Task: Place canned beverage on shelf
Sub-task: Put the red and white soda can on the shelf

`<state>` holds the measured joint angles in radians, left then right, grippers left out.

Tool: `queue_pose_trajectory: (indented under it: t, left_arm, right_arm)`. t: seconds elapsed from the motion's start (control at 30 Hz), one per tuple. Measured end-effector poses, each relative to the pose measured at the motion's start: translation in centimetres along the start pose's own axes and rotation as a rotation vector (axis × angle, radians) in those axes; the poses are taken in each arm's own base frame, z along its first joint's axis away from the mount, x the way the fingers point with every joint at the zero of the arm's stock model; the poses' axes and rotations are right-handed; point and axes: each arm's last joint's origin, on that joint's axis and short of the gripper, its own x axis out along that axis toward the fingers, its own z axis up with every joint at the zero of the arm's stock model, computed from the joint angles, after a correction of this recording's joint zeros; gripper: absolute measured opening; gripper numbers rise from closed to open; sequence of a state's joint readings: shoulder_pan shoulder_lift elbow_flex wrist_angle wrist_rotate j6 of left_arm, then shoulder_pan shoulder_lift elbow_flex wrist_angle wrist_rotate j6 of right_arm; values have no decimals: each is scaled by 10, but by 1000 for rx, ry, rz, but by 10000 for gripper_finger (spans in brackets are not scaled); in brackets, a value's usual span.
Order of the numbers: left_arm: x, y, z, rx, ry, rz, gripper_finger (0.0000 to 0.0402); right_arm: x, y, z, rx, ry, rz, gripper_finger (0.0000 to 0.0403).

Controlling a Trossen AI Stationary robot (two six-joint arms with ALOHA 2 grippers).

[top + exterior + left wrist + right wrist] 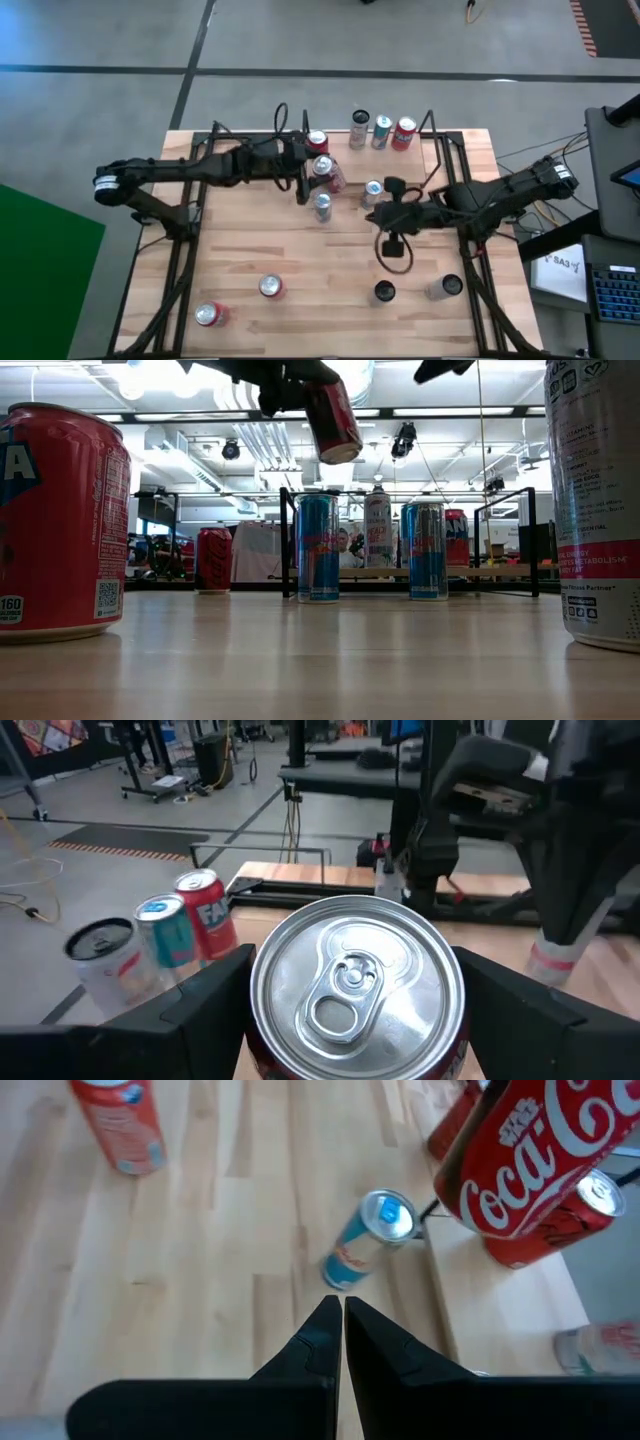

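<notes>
Above the far middle of the surface (300, 300), the left gripper (318, 150) holds a red cola can (333, 422) in the air, its fingers (215, 995) spread wide around the can's body, one on each side. In the low view the can hangs tilted, well clear of the wood, and in the left wrist view its silver top faces the camera. The shelf (440, 150) lies at the far right of the surface; three cans (381, 131) already stand in a row along its far edge, and more cans sit nearby at its near-left corner. The right gripper (378, 216) moves near the middle of the surface with its fingers closed on nothing, a blue-and-silver can (365, 1240) standing in front of it in its wrist view.

The can looks to be on its way to the shelf, not yet set down. The main risk, as I judge it, is the tilt: released at that angle, it could land on its rim and topple or roll. The crowd is another hazard; a low approach could clip the cans standing at the shelf's edge or catch its black rail (400, 585), and a careless lowering could knock the row already placed. The right arm is also close to the path.
</notes>
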<state>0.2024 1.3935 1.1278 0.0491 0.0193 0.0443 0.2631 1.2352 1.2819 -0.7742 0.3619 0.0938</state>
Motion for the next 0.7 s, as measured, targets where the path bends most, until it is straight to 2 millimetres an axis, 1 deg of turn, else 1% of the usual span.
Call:
queue_pose_trajectory:
  t: [0.1, 0.23, 0.47, 0.7]
  left_arm:
    - [4, 7, 8, 57, 30, 16, 284]
    - [16, 16, 14, 124, 75, 17, 284]
    - [46, 25, 7, 190, 151, -65, 284]
    - [74, 42, -2, 178, 203, -74, 284]
  right_arm:
    - [2, -13, 0, 19, 6, -29, 9]
    - [1, -22, 0, 23, 8, -51, 9]
    - [0, -24, 0, 6, 5, -48, 9]
    - [0, -23, 0, 1, 5, -29, 9]
